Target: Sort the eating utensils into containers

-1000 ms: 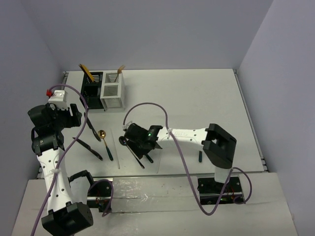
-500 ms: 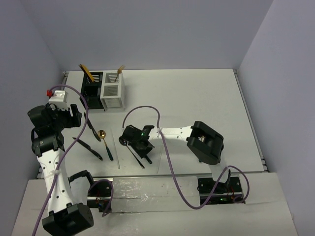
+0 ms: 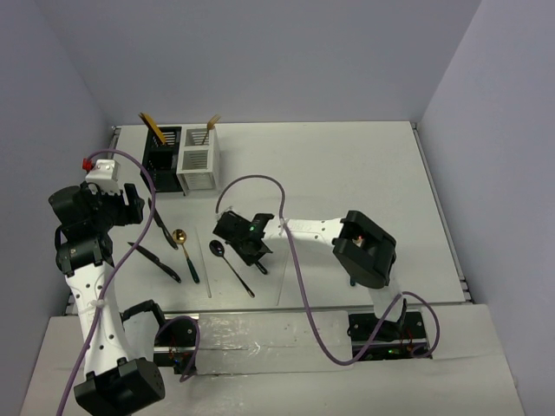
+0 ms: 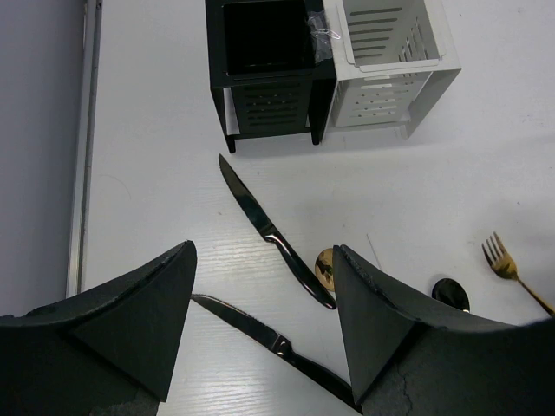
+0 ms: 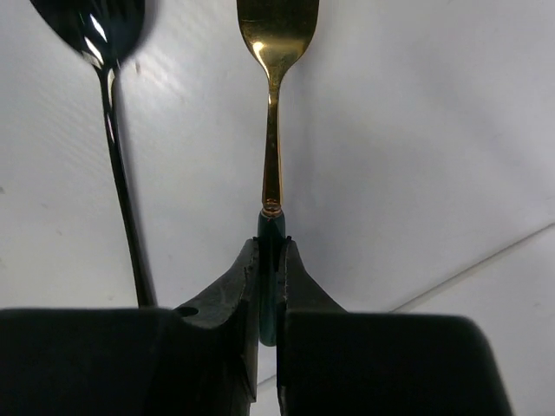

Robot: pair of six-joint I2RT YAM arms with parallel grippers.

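My right gripper (image 5: 270,250) is shut on the dark green handle of a gold fork (image 5: 276,35), whose head points away over the table. A black spoon (image 5: 120,182) lies just left of it. From above, the right gripper (image 3: 240,230) is at mid-table beside that black spoon (image 3: 218,249). My left gripper (image 4: 260,322) hangs open over two black knives (image 4: 262,221), holding nothing. A gold spoon (image 3: 179,236) with a green handle lies between the arms. The black container (image 3: 162,156) and the white container (image 3: 198,159) stand joined at the back left, with utensils sticking out.
A raised rail (image 3: 114,132) runs along the table's left edge, close behind the left arm. Purple cables loop over both arms, one above the right wrist (image 3: 251,182). The right arm's elbow (image 3: 368,247) rises over the table's right-centre.
The right gripper's jaws have shut on the fork handle. That wrist has shifted a little away from the near edge, uncovering the black spoon's bowl. The left arm has not moved.
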